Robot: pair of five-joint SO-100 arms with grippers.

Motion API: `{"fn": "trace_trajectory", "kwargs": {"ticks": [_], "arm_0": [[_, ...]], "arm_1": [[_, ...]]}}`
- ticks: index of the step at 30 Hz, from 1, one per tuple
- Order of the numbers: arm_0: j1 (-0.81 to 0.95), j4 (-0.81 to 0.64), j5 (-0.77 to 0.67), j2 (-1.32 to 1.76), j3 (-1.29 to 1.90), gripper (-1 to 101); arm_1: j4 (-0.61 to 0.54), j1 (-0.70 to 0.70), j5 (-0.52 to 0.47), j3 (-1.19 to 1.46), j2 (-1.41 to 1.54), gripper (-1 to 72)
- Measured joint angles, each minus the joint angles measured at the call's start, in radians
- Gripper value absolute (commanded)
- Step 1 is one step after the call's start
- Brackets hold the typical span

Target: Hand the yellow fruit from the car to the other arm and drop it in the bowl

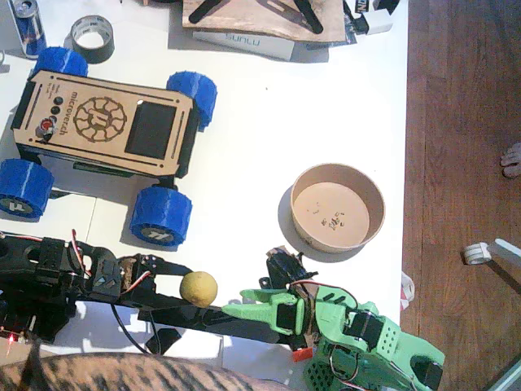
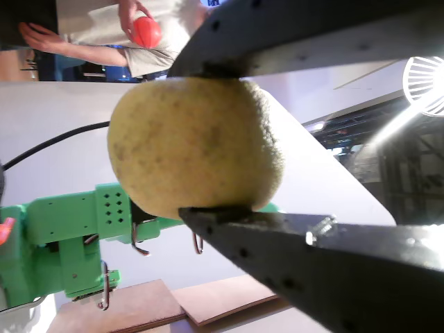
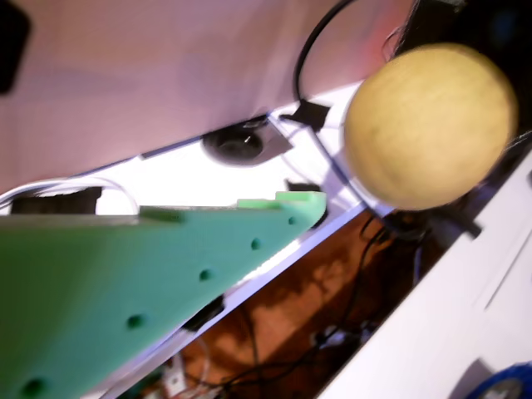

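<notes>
— How many fruits, and where?

— One yellow fruit (image 1: 199, 288), off the table near its front edge, pinched between the two dark jaws of the left gripper (image 1: 195, 295). In a wrist view the yellow fruit (image 2: 195, 143) is squeezed from above and below, filling most of the gap.

— And the green arm?

— The right gripper (image 1: 244, 312) points at the fruit, its tip just beside it but apart. In a wrist view only one green finger (image 3: 150, 283) shows, short of the fruit (image 3: 430, 125); I cannot tell how its jaws stand.

— What else?

— One car (image 1: 102, 138) with four blue wheels, well behind the fruit; one bowl (image 1: 337, 207) off to the right, only crumbs inside. One grey tape roll (image 1: 92, 37) and a can (image 1: 29, 26), cut off at the top edge. A person's hand holds a red ball (image 2: 146, 31), blurred. Something striped (image 1: 122, 373) hides the table's front edge.
</notes>
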Motion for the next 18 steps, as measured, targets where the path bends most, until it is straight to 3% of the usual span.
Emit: {"fn": "trace_trajectory", "kwargs": {"ticks": [10,18], "arm_0": [[0.000,0.003,0.000,0.023,0.002,0],[0.000,0.006,0.000,0.023,0.002,0]], "arm_1": [[-0.314,0.000,0.026,0.054,-0.282,36.6],[-0.448,0.000,0.081,0.067,-0.437,39.9]]}}
